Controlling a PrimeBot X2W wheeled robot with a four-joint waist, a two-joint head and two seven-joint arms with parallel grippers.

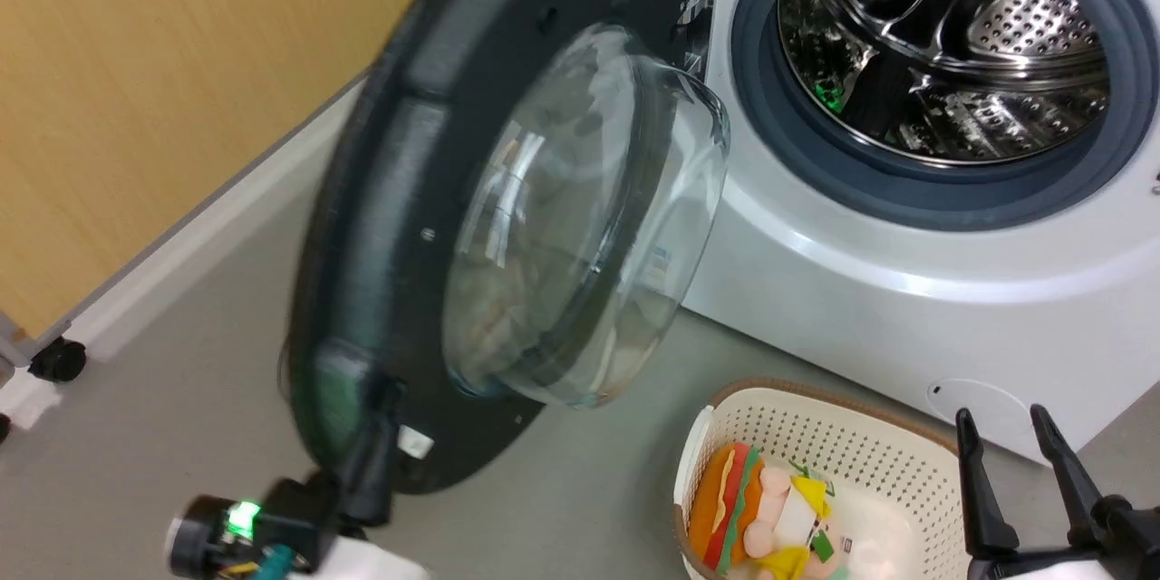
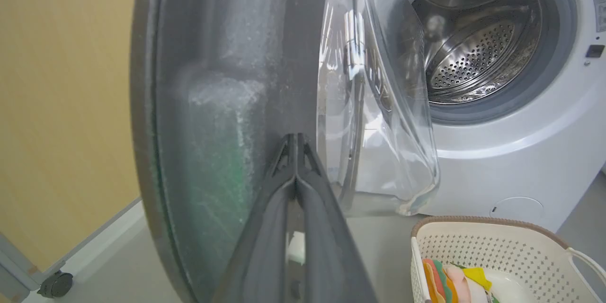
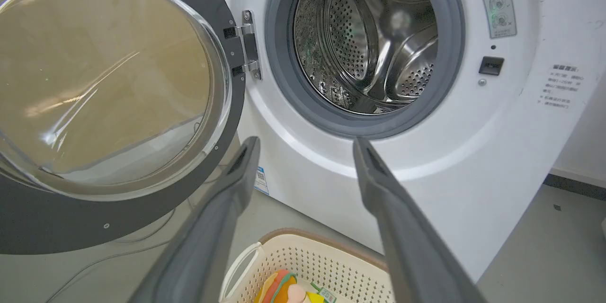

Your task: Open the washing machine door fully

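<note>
The washing machine door (image 1: 399,199) is a round black frame with a bulging clear glass bowl (image 1: 589,217). It stands swung well out from the white washing machine (image 1: 861,272), hinged at the left of the steel drum (image 1: 942,45). My left gripper (image 1: 388,394) is shut, and its fingertips (image 2: 296,142) press on the door's inner face (image 2: 213,80) near the low free edge. At the lower right my right gripper (image 1: 1015,435) hangs open above the basket, holding nothing. The right wrist view shows the gripper (image 3: 307,144) facing the machine front (image 3: 521,151), with the door (image 3: 42,218) to its left.
A cream perforated basket (image 1: 816,399) with a burger plush toy (image 1: 752,507) sits on the grey floor before the machine. A yellow wood panel (image 1: 136,63) with a white base and a black caster (image 1: 56,361) runs along the left, behind the door.
</note>
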